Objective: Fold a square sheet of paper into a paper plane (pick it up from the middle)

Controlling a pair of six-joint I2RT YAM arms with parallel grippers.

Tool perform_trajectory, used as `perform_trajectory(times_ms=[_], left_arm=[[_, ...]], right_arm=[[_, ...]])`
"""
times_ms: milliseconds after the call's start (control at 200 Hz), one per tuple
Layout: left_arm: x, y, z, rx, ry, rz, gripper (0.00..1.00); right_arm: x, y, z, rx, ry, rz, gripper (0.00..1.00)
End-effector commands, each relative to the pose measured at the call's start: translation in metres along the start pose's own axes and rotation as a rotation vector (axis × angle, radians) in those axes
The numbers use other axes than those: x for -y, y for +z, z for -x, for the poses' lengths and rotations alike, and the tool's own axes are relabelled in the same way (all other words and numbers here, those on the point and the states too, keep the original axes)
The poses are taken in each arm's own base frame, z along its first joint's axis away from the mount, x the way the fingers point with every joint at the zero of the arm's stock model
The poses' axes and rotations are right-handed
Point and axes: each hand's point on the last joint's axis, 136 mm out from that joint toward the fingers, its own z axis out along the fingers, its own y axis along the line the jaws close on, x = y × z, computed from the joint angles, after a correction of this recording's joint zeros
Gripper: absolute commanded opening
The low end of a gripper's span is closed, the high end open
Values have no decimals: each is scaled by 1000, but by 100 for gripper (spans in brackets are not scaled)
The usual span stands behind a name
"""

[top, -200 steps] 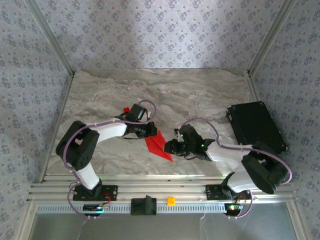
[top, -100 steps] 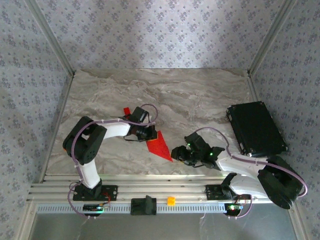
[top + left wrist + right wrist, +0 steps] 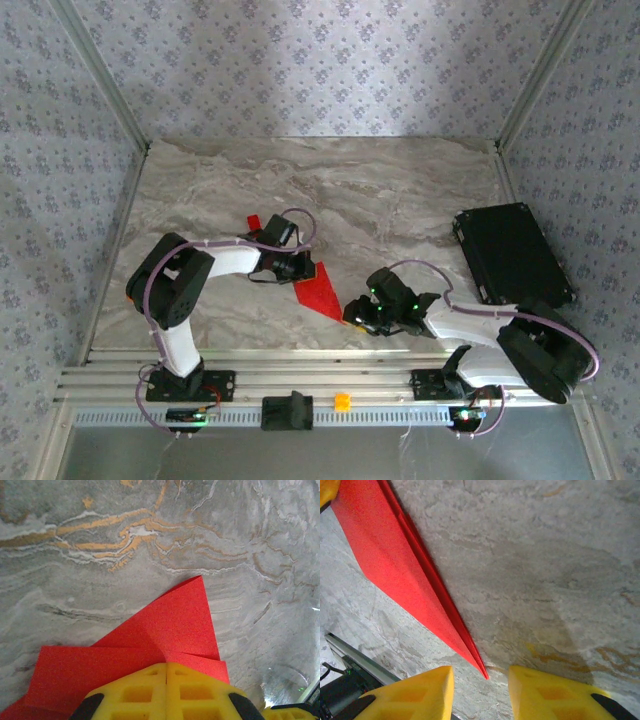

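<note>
Red folded paper (image 3: 318, 290), a long pointed wedge, flat on the table (image 3: 400, 190), well left of the black case (image 3: 512, 255), tip toward the near edge. At the wide end, the one farther from the case: left tool (image 3: 298, 268), clenched, yellow fingers (image 3: 200, 690) pressed together over the red layers; impossible to tell whether pinching a layer or merely pressing down. At the tip, on the side nearer the case: right tool (image 3: 352, 312), released, 2 yellow fingers (image 3: 420, 690) apart, the point just ahead of the gap, touching neither. Farther still from the case, beyond the left tool: a bit more of the same red paper (image 3: 253, 221).
</note>
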Motion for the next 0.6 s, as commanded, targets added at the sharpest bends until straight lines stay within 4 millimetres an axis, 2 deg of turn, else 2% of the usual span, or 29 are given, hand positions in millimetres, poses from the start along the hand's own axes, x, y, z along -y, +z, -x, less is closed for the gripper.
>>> perform_trajectory(times_ms=[0, 145, 295, 430, 595], left_arm=[[-23, 12, -21, -68, -54, 69, 6], [-24, 12, -22, -68, -63, 73, 6], [-24, 13, -23, -70, -84, 73, 6], [-23, 15, -27, -73, -104, 70, 6], [-23, 20, -31, -79, -120, 66, 6]], right_arm=[[-15, 6, -8, -45, -9, 64, 34], [-6, -4, -6, -12, -12, 10, 34], [-6, -14, -7, -16, -3, 17, 35], [0, -14, -9, -48, 52, 20, 36], [-6, -9, -11, -82, 54, 52, 36]])
